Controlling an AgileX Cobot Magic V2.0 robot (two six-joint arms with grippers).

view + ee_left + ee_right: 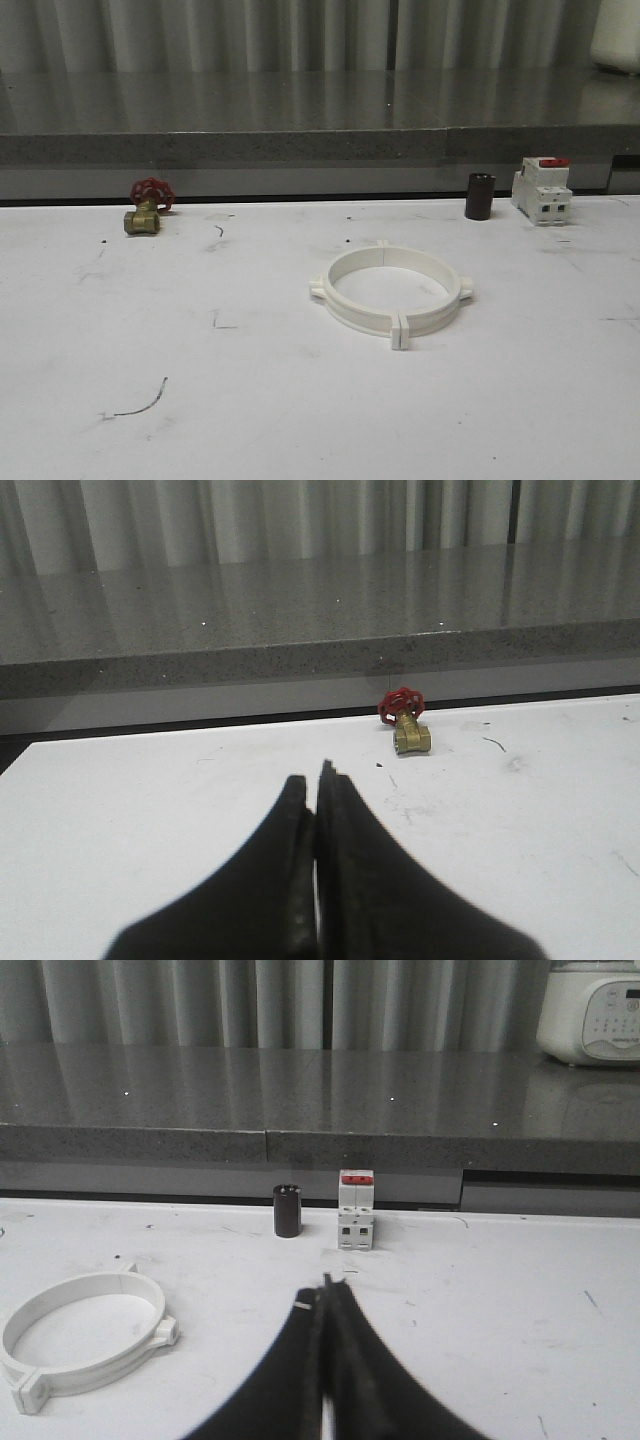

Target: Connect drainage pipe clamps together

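The two white drainage pipe clamps (391, 292) lie on the white table as one closed ring, their end tabs meeting at the front and back. The same ring (85, 1340) appears in the right wrist view, off to one side of my right gripper (324, 1295), which is shut on nothing and well apart from it. My left gripper (318, 780) is also shut and empty, hovering over bare table, with the brass valve (408, 723) farther ahead of it.
A brass valve with a red handle (147, 208) sits at the back left. A dark cylinder (479, 196) and a white switch with a red top (541, 189) stand at the back right. A grey stone ledge (320, 140) runs behind the table.
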